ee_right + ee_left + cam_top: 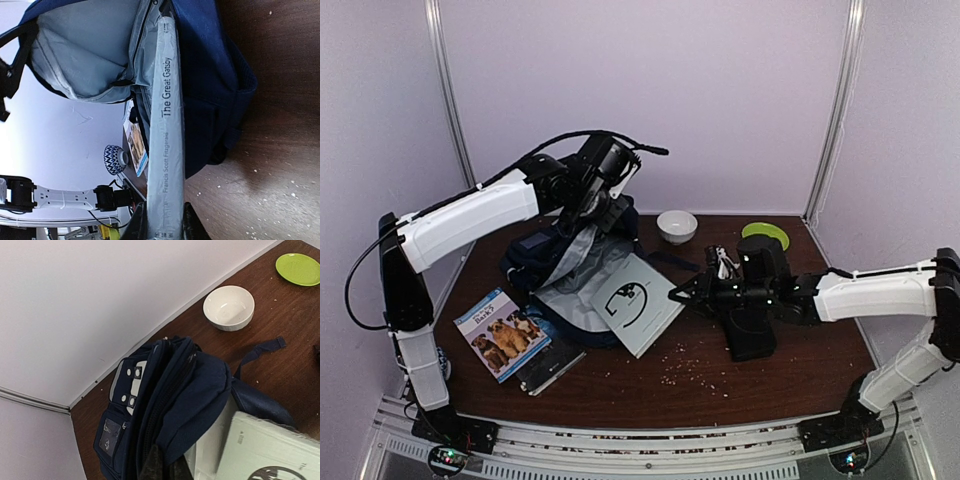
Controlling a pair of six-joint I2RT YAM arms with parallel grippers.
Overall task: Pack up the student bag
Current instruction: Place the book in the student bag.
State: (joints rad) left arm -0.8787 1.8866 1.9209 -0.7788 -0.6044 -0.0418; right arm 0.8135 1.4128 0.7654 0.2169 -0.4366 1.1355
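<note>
**Student bag: mouth held up, book at the opening**

**Item.** Student bag (520, 270): a large navy-blue fabric backpack with white trim and a pale grey lining. It lies toward the far-left corner of the brown wooden surface (620, 395), with its mouth turned to the middle.

**Handling (judged).** Soft, floppy and light while nearly empty. The walls will sag unless the rim is lifted. Best taken at the zip rim or top edge, not by the loose dark strap (260, 351).

**Fingers.**
- The left arm's fingers (152, 467) are clamped on the bag's upper rim.
- The right arm's fingers (194, 227) are clamped on the near end of a thin pale grey paperback, "The Great Gatsby" (638, 300). Its far end rests at the mouth against the lining. The paperback looks stiff and smooth, so it may slip.

**Around.**
- White ceramic bowl (676, 226), mid far edge.
- Lime-green round plate (766, 236), toward the far-right corner.
- Dog-cover picture book (501, 334), toward the near-left corner.
- Dark flat notebook (552, 366), just beside the picture book.
- Black boxy object (752, 338) under the right arm; I cannot tell what it is.
- Pale crumbs (695, 375), toward the near edge.

**In the way.** The sagging lining and zip edge could catch the paperback's leading corner.
</note>
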